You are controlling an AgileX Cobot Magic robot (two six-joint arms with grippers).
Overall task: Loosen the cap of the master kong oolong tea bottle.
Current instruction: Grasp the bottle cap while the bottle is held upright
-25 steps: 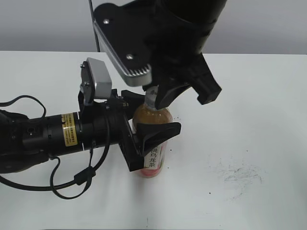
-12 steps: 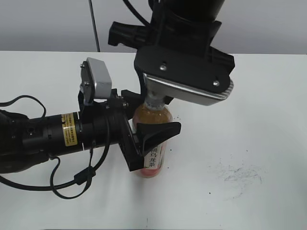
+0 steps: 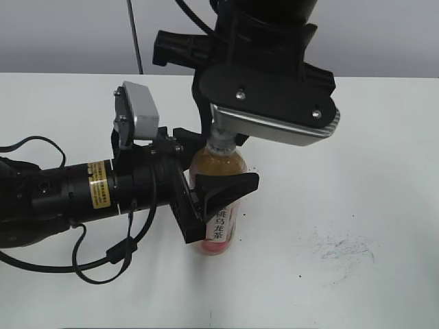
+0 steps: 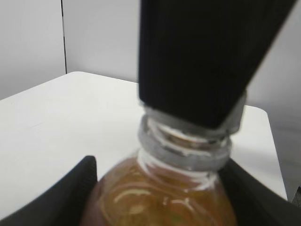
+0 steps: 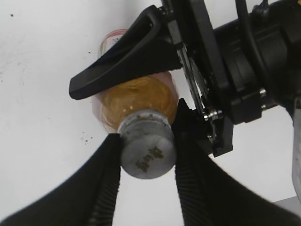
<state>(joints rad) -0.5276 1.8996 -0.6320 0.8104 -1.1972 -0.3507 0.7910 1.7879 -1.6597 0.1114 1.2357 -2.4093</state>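
Standing upright near the middle of a white table [image 3: 370, 171], the bottle [image 3: 218, 199] of amber tea carried a grey cap [image 5: 148, 150] with a dark mark on top. The right gripper [image 5: 146, 155] came down from above, its two black fingers [image 5: 107, 174] pressed against opposite sides of the cap, jaws partly closed and holding it. The left gripper [image 3: 216, 188] reached in sideways from the left, its jaws fairly wide and clamped around the bottle's upper body, one finger [image 3: 230, 188] crossing the front above the pink-and-white label [image 3: 219, 229].

The table was matte white, with a patch of faint dark scuffs [image 3: 343, 250] to the right of the bottle and a few specks nearby. Behind it rose a plain grey wall [image 3: 68, 34] with a thin dark vertical line [image 3: 134, 34].

Only the right wrist view showed the top of the cap and both fingers flanking it; in the exterior view the right arm's camera housing [image 3: 278, 113] hid the cap's top. The left wrist view, blurred and close, showed the neck's threads and collar ring [image 4: 183, 157] beneath a black finger, with the left jaw tips at the lower corners. The label showed clearly only in the exterior view.
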